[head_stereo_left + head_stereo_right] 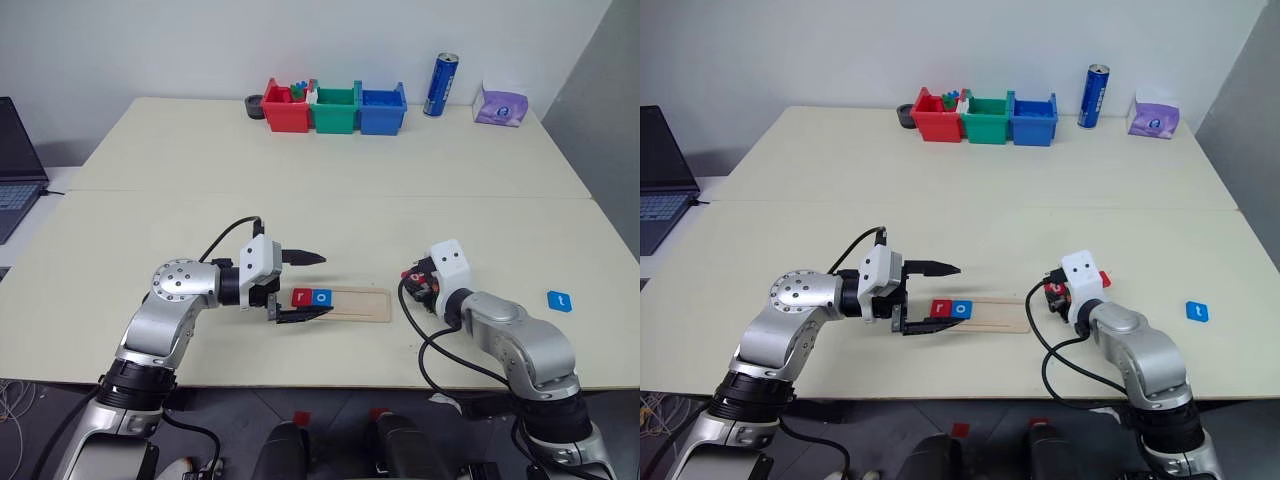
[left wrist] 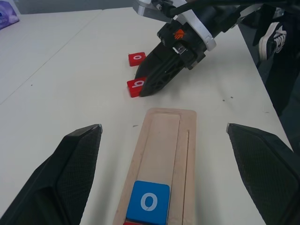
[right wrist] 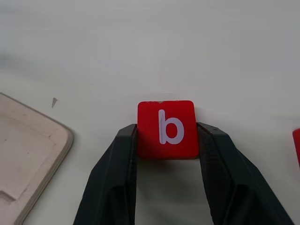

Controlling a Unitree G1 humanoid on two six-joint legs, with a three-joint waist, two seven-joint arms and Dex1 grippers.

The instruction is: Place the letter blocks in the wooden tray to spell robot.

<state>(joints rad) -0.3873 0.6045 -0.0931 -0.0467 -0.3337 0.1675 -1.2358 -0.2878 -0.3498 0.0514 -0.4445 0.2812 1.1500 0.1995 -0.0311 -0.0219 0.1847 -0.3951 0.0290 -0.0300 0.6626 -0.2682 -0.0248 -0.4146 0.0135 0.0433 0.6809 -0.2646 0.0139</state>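
Note:
The wooden tray (image 1: 358, 303) lies at the front middle of the table. A red r block (image 1: 303, 297) and a blue o block (image 1: 322, 297) sit in its left end. My left gripper (image 1: 325, 286) is open, one finger on each side of that end. Right of the tray, my right gripper (image 3: 167, 132) is shut on a red b block (image 3: 167, 129) that rests on the table. A red o block (image 2: 137, 58) lies just beyond it. A blue t block (image 1: 560, 299) lies far to the right.
Red (image 1: 286, 110), green (image 1: 336, 110) and blue (image 1: 383, 110) bins stand at the table's far edge. A blue can (image 1: 442, 85) and a purple tissue pack (image 1: 500, 104) are to their right. A laptop (image 1: 15, 165) sits at the far left.

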